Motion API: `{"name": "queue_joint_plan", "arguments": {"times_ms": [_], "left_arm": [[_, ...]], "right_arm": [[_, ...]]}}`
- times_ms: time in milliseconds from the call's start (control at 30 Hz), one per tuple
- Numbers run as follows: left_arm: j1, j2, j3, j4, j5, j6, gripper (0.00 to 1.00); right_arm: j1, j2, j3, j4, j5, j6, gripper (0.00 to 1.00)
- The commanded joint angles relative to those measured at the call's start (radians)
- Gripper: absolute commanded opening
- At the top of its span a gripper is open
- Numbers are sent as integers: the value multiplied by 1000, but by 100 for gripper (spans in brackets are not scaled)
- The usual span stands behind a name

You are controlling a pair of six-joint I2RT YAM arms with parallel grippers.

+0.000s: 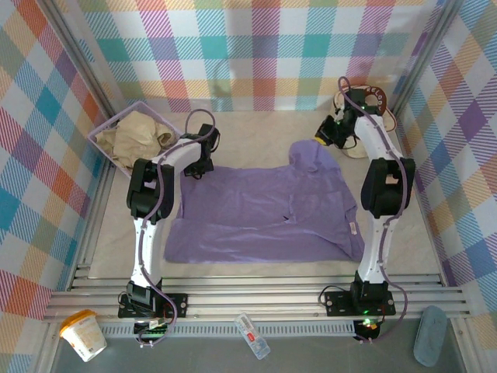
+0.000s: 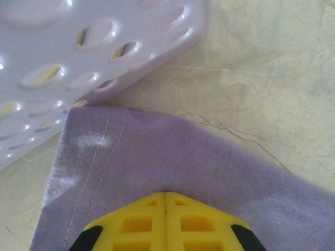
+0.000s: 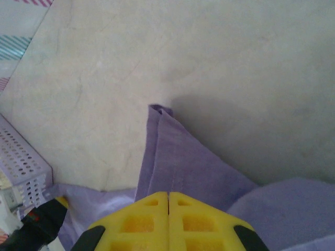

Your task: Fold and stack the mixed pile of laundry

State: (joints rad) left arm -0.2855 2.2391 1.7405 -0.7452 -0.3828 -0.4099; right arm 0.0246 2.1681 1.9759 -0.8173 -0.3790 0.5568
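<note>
At far left the beige garment (image 1: 138, 136) lies bunched and unfolded in the basket (image 1: 116, 119). Just beside the basket, the left jaws are clenched on the far-left corner of the purple T-shirt (image 1: 264, 217), which lies spread on the worktop (image 1: 256, 128) between the arms. The right jaws grasp a raised fold at its far-right side. I judge the task barely begun: no fold is finished and nothing is stacked. Whether that raised fold is sleeve or shoulder is hard to make out. The right arm partly hides the round case (image 1: 354, 149).
</note>
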Motion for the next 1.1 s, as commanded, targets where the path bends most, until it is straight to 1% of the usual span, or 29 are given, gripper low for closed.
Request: {"name": "queue_joint_plan", "arguments": {"times_ms": [0,200,267,333,367,400,433,467,533,633,733,800,833,867,900,967,1067], "left_arm": [[8,-130,-46,9,23,16,0],[8,-278,-155,65,81,16,0],[8,-291,-193,94,103,18,0],[8,-260,-184,97,112,16,0],[9,-229,-154,87,115,12,5],[9,-196,-125,81,121,6,16],[9,-157,-88,73,130,-10,36],[9,-122,-51,68,137,-32,50],[9,-57,11,60,151,-82,57],[8,25,85,28,128,-152,59],[8,83,127,-8,106,-183,59],[8,104,124,-20,90,-192,58],[8,107,117,-22,84,-194,56],[8,109,107,-20,82,-193,52],[8,111,100,-19,86,-193,46],[8,105,81,-17,101,-193,27],[8,65,33,-2,115,-190,6]], "right_arm": [[-5,-131,-95,28,-3,-14,0],[-4,-316,-341,99,8,22,0],[-3,-369,-419,125,23,33,0],[-4,-400,-472,145,28,40,0],[-4,-409,-491,153,25,40,0],[-5,-414,-504,159,18,41,0],[-4,-416,-515,165,10,43,0],[-5,-417,-524,171,5,46,0],[-4,-417,-531,175,-1,46,0],[-4,-416,-535,171,0,41,0],[-4,-410,-538,162,2,32,0],[-4,-403,-537,152,8,24,0],[-5,-399,-537,147,13,20,0],[-3,-393,-535,145,19,15,0],[-4,-389,-533,144,20,15,0],[-6,-375,-523,138,23,9,0],[-6,-360,-502,126,26,5,0]]}}
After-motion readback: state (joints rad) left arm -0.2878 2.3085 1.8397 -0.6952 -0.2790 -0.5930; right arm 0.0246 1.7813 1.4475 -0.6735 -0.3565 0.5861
